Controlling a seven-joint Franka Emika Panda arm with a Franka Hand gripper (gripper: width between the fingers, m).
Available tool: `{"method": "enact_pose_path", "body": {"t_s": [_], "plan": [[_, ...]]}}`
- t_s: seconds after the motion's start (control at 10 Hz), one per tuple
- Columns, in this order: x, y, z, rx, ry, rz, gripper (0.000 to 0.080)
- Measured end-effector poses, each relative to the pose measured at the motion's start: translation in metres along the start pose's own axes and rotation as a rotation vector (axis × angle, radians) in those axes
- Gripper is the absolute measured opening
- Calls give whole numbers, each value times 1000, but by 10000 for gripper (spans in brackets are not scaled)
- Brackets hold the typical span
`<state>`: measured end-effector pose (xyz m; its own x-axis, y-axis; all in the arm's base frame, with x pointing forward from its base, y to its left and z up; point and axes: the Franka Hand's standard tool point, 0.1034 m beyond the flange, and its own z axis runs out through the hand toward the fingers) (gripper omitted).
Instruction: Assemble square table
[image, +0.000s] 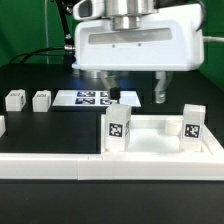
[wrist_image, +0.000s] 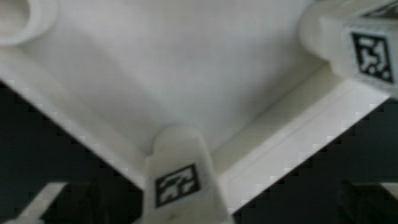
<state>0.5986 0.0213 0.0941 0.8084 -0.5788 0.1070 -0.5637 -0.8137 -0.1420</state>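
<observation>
A white two-finger gripper (image: 136, 98) hangs over the black table (image: 40, 130), its jaws spread wide with nothing between them. Its upper body is cut off by the frame in the exterior view, and one finger stands in front of the end of the marker board (image: 88, 98).

Nearer the camera, toward the exterior view's right, lies the large white plastic square tray-like table top (image: 150, 148), its right side cropped. Two white tagged legs stand upright in it, the corner leg (image: 117, 130) and the edge leg (image: 192, 125). A long white border rail (image: 45, 165) runs along the front.

Only the exterior view takes in the two loose white leg blocks (image: 14, 99) (image: 41, 99), which sit well apart from the table top at the exterior view's left. A white scrap (image: 2, 125) at that edge is too cropped to identify.

The wrist view alone shows the table top's smooth floor (wrist_image: 178, 90) and raised rim close up, with both standing legs' tags in frame. A rounded white form (wrist_image: 25, 25) there is perhaps a corner socket, but it is blurred.
</observation>
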Motion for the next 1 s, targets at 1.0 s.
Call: {"method": "enact_pose_path", "body": {"t_s": [1.0], "plan": [[-4, 55, 60, -71, -54, -729, 649]]}}
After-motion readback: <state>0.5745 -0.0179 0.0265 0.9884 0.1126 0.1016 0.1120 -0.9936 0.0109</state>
